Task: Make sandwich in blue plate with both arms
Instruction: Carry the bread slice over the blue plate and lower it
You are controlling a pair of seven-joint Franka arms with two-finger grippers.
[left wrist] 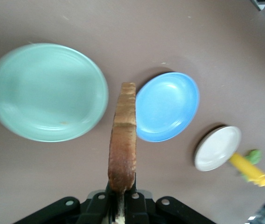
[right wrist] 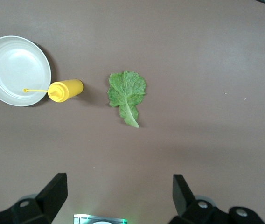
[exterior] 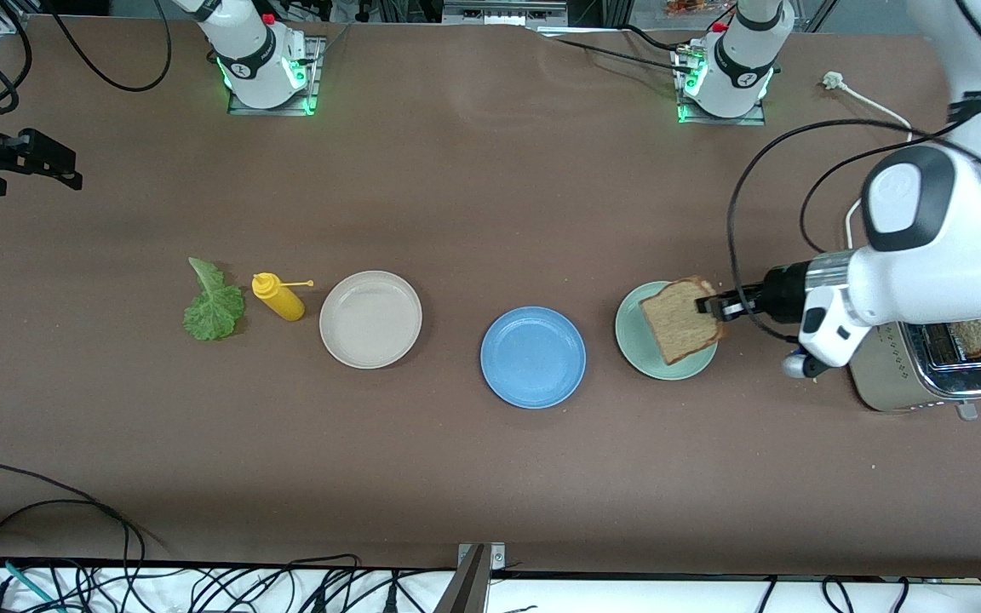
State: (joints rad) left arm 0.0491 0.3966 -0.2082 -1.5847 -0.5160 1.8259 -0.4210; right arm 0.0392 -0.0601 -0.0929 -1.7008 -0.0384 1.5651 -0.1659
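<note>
A brown bread slice [exterior: 678, 328] hangs on edge over the pale green plate [exterior: 633, 339], and my left gripper [exterior: 706, 305] is shut on its crust. In the left wrist view the bread slice [left wrist: 123, 135] rises edge-on from the left gripper [left wrist: 122, 193]. The blue plate [exterior: 533, 358] lies bare beside the green plate, toward the right arm's end. A green lettuce leaf [exterior: 214, 302] lies flat on the table near the right arm's end. My right gripper [right wrist: 118, 193] is open and holds nothing, high over the table beside the lettuce leaf [right wrist: 127, 93].
A beige plate [exterior: 370, 319] and a yellow squeeze bottle [exterior: 278, 296] lie between the lettuce and the blue plate. A metal toaster [exterior: 925, 375] with another bread slice [exterior: 976, 335] in it stands at the left arm's end, under the left arm's wrist.
</note>
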